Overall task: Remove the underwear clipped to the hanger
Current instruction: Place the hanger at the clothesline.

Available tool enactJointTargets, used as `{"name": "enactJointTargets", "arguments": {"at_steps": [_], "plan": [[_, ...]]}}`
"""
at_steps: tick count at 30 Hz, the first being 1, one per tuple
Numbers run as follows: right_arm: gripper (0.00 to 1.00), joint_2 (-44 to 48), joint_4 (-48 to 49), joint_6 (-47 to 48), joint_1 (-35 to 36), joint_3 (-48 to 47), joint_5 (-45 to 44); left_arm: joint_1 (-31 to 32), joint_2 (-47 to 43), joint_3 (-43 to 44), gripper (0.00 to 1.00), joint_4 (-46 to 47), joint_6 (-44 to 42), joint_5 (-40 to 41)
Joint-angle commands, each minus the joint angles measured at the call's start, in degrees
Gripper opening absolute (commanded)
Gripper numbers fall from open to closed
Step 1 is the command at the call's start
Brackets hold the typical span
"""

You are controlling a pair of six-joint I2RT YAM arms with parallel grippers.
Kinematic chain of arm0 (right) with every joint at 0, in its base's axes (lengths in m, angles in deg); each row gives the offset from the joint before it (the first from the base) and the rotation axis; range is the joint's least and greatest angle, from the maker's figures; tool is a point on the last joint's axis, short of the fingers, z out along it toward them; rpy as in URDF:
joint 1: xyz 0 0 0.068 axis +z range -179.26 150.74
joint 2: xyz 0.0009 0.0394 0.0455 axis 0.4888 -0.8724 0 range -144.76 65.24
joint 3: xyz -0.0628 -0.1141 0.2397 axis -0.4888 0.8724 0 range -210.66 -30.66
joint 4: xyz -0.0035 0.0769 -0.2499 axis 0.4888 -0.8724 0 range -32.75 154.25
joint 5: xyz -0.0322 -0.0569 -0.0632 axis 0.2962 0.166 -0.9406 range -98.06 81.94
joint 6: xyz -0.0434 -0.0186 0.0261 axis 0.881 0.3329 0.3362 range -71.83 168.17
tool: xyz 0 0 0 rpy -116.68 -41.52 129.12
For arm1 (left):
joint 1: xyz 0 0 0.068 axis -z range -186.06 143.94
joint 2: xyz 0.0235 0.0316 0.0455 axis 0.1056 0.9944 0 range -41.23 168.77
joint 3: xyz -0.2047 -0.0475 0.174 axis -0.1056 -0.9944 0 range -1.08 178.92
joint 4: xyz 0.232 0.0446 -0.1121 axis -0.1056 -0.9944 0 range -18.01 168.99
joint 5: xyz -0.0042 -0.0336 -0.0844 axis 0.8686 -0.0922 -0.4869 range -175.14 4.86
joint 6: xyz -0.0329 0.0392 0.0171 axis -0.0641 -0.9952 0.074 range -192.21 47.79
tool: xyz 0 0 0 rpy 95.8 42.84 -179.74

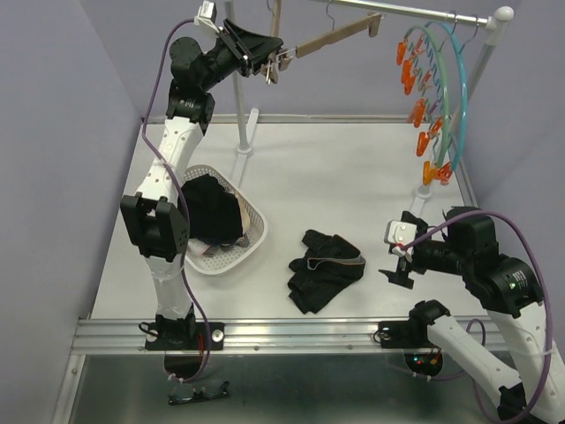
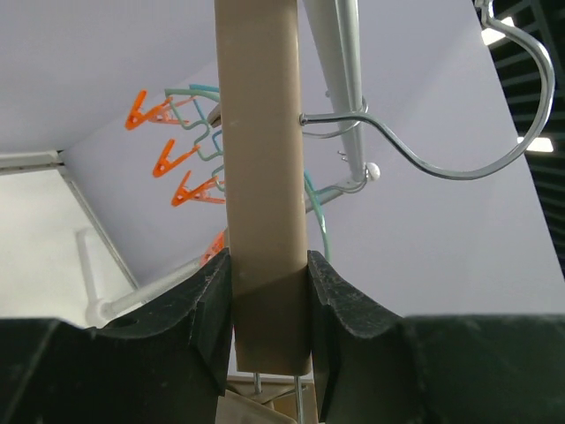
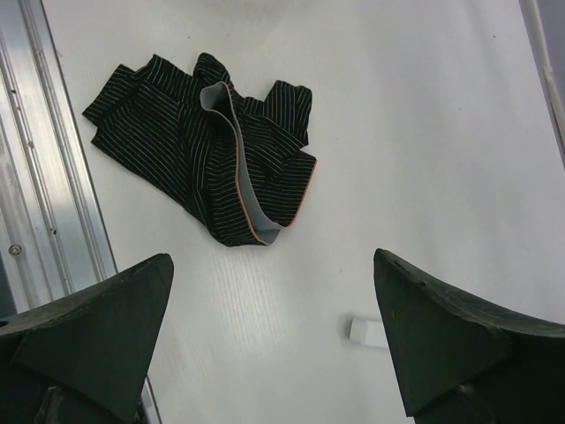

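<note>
My left gripper (image 1: 270,58) is raised high at the back and is shut on the end of a tan wooden hanger (image 1: 331,37) that hangs from the rail; no cloth shows on it. In the left wrist view the jaws (image 2: 267,283) clamp the hanger's bar (image 2: 263,159), with its metal hook (image 2: 441,159) to the right. A black striped underwear piece (image 1: 324,267) lies crumpled on the table, also in the right wrist view (image 3: 203,150). More black underwear (image 1: 212,212) lies in a white basket (image 1: 252,238). My right gripper (image 1: 402,265) (image 3: 274,291) is open and empty, well above the table, right of the striped piece.
A white rack with a top rail (image 1: 415,11) and poles (image 1: 243,115) stands at the back. A teal ring hanger with orange pegs (image 1: 431,106) hangs at the right. The end of the rack's foot lies on the table near the right gripper.
</note>
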Motion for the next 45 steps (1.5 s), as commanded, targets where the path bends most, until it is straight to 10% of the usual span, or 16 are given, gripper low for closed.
{"name": "enactJointTargets", "arguments": {"at_steps": [1, 45], "plan": [[1.0, 0.75, 2.49, -1.0, -0.57, 0.76, 1.08, 0.54, 0.89, 3.35, 0.0, 6.78, 5.06, 1.61], [1.0, 4.35, 2.84, -2.14, -1.45, 3.66, 5.65, 1.42, 15.22, 19.96, 0.0, -1.83, 10.34, 10.92]]}}
